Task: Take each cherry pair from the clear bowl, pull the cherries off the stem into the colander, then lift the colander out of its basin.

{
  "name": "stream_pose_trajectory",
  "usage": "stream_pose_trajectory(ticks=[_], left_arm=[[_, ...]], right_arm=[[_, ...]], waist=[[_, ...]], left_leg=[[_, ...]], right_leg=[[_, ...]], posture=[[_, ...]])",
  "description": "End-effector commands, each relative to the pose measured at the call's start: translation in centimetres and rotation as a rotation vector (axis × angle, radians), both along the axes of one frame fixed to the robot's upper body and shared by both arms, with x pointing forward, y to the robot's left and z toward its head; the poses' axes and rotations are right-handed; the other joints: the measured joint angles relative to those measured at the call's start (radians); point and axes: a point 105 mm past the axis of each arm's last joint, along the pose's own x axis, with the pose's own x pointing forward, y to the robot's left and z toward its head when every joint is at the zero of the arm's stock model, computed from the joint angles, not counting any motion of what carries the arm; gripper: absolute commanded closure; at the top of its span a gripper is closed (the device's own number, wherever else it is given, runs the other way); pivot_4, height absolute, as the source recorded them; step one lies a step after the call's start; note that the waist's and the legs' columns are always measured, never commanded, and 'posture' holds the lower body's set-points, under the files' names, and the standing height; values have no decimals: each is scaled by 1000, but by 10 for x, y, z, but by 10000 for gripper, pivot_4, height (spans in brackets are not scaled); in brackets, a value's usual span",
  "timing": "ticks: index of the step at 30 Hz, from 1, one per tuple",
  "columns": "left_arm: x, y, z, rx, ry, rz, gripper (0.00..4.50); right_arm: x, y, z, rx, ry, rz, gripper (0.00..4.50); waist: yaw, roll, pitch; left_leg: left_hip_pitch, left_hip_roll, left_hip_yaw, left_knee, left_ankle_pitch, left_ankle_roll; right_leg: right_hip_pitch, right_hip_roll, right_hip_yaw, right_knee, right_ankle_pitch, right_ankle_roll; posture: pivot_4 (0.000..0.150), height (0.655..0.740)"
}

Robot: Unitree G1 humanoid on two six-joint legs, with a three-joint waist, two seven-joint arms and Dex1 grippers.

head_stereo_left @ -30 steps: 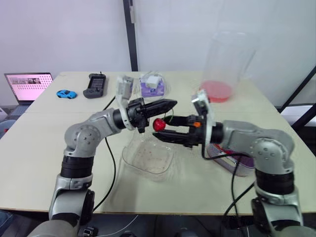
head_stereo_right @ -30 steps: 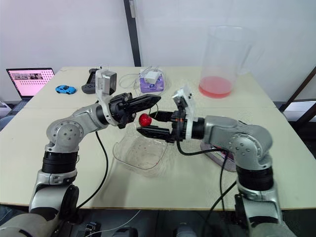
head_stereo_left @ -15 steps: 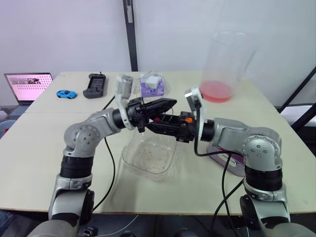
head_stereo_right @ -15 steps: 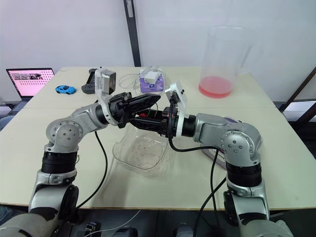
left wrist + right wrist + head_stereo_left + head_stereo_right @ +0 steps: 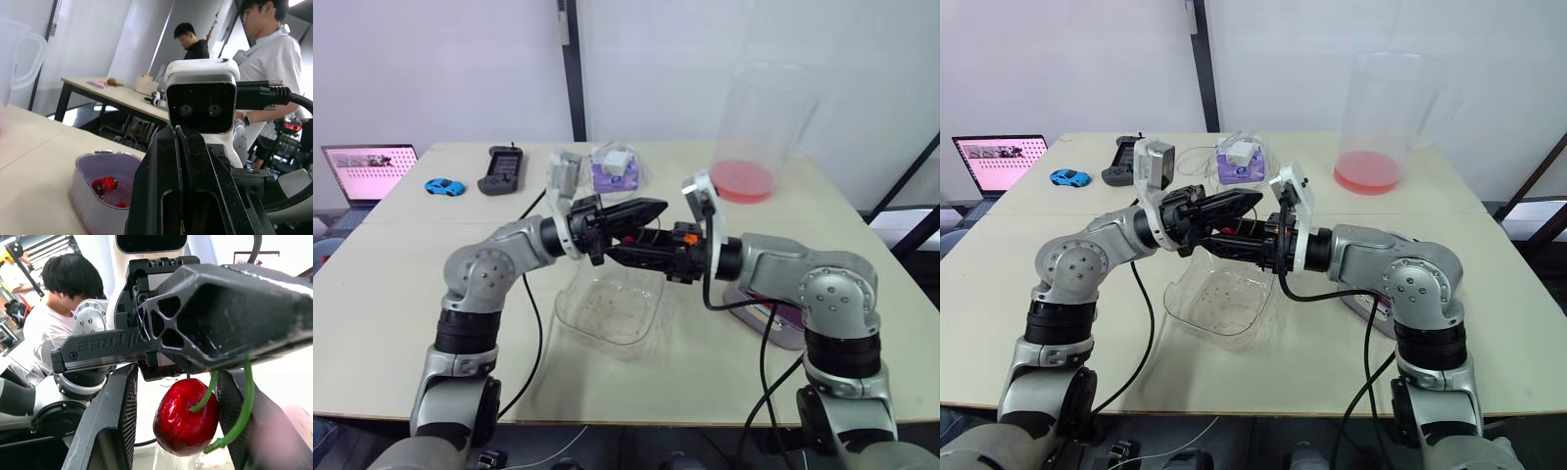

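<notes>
The left tool (image 5: 658, 207) is pinched shut on a green stem (image 5: 243, 406). A red cherry (image 5: 186, 417) hangs from the stem, up over the far side of the clear bowl (image 5: 607, 311) on the worktop (image 5: 382, 304). The right tool (image 5: 619, 245) meets it from the opposite side, its fingers (image 5: 115, 431) closed in, one on each side of the cherry. The purple colander (image 5: 98, 155) stands on the worktop near the bowl, partly behind the right arm, with a few cherries inside.
</notes>
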Motion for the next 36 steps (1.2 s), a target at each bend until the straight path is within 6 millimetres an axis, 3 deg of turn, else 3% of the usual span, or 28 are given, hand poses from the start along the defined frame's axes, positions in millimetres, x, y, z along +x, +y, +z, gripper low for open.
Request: stream_pose_trajectory(ticks=[1,8,11,15,29,32,35,36], left_arm=[[-9,4,13,-37,-53,-17,45000],[-10,3,12,-36,-49,-22,45000],[-10,3,12,-36,-49,-21,45000],[-10,3,11,-38,-48,-19,45000],[-10,3,11,-33,-46,-26,45000],[-10,3,11,-30,-48,-25,45000],[-10,2,11,-32,-50,-26,45000],[-10,2,12,-33,-50,-26,45000]], right_arm=[[6,-10,-5,-75,-28,-49,27412],[9,-20,0,-121,-42,-14,27412],[9,-21,4,-111,-39,4,19645],[7,-18,7,-102,-57,14,2614],[0,-9,7,-52,-44,39,2614],[1,-8,5,-45,-29,36,10984],[1,-8,5,-43,-27,35,23608],[0,-8,5,-43,-28,34,29734]], waist=[[0,0,0],[1,0,0],[0,0,0],[0,0,0],[0,0,0],[0,0,0],[0,0,0],[0,0,0]], left_leg=[[0,0,0,0,0,0],[0,0,0,0,-1,2],[0,0,0,0,-1,2],[0,0,0,0,-1,2],[0,0,0,0,-1,2],[0,0,0,0,-1,2],[0,0,0,0,-1,2],[0,0,0,0,-1,2]], right_leg=[[0,0,0,0,0,0],[0,0,0,0,0,0],[0,0,0,0,0,0],[0,0,0,0,0,0],[0,0,0,0,0,0],[0,0,0,0,0,0],[0,0,0,0,0,0],[0,0,0,0,0,0]], posture=[[1500,7332],[1500,7332],[1500,7332],[1500,7332],[1500,7332],[1500,7332],[1500,7332],[1500,7332]])
